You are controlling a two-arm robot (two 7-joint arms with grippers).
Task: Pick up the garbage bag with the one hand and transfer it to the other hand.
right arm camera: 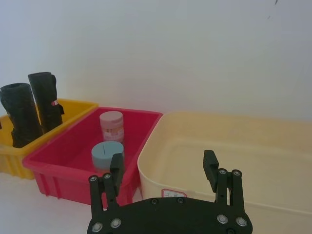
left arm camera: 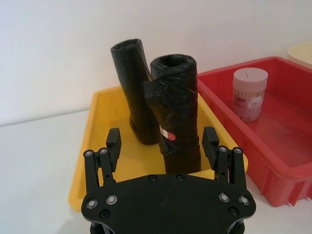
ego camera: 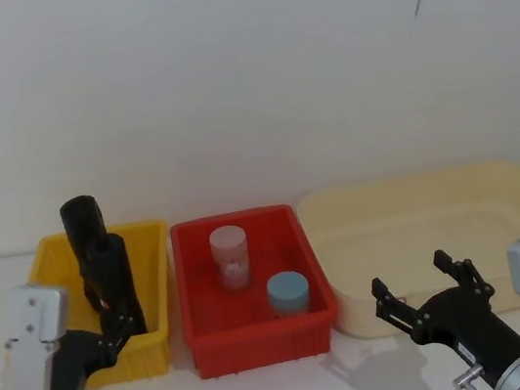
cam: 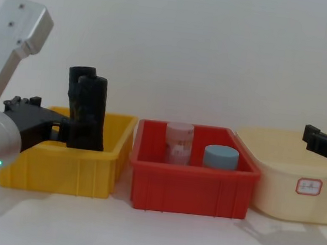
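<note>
While left pincer (left arm camera: pixel 162 140) gapes around garbage bag (left arm camera: pixel 175 97) in yellow bin (left arm camera: pixel 95 127), right pincer (right arm camera: pixel 163 160) gapes near tub (right arm camera: pixel 234 120)

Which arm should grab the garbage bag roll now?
Left. The left gripper is open with a finger on each side of the nearer garbage bag roll in the yellow bin. The right gripper is open by the cream tub, beyond the red bin.
</note>
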